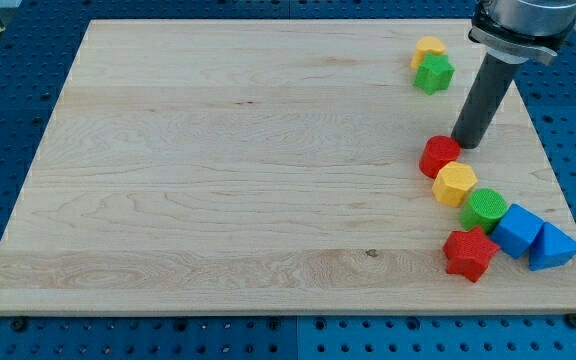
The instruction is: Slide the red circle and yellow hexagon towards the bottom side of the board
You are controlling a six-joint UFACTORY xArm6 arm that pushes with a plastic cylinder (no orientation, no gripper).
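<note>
The red circle [439, 156] sits at the board's right side, touching the yellow hexagon [455, 184] just below and to its right. My tip [466, 144] stands just to the upper right of the red circle, close to or touching its edge. The dark rod rises from there toward the view's top right corner.
A green circle [485, 209], a blue cube [517, 229], a blue triangle [552, 247] and a red star [469, 253] cluster at the lower right, near the board's edge [288, 306]. A yellow block [429, 48] and a green star [434, 73] sit at the top right.
</note>
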